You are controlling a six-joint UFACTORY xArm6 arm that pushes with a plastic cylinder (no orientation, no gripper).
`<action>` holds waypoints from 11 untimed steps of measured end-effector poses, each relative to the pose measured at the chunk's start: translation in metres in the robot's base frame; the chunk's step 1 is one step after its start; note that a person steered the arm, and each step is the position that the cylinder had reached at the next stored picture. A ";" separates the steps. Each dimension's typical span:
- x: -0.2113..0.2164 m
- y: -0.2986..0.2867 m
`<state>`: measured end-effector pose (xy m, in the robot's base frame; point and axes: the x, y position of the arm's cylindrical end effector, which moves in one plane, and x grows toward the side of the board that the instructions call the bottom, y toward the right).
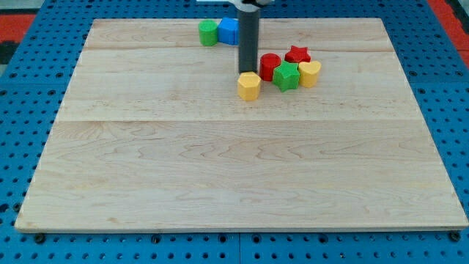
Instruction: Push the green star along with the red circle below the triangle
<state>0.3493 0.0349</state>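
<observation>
The green star [286,76] lies at the upper middle of the wooden board [234,169]. The red circle [270,65] touches it on its upper left. A blue block [229,31], possibly the triangle, sits near the view's top, partly hidden by my rod. My tip [248,72] is down just left of the red circle and right above a yellow hexagon [249,86], which hides its very end.
A red star [297,53] sits just above the green star and a yellow heart [310,73] touches its right side. A green block [209,32] lies left of the blue block. Blue pegboard surrounds the board.
</observation>
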 end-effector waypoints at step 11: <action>0.016 -0.039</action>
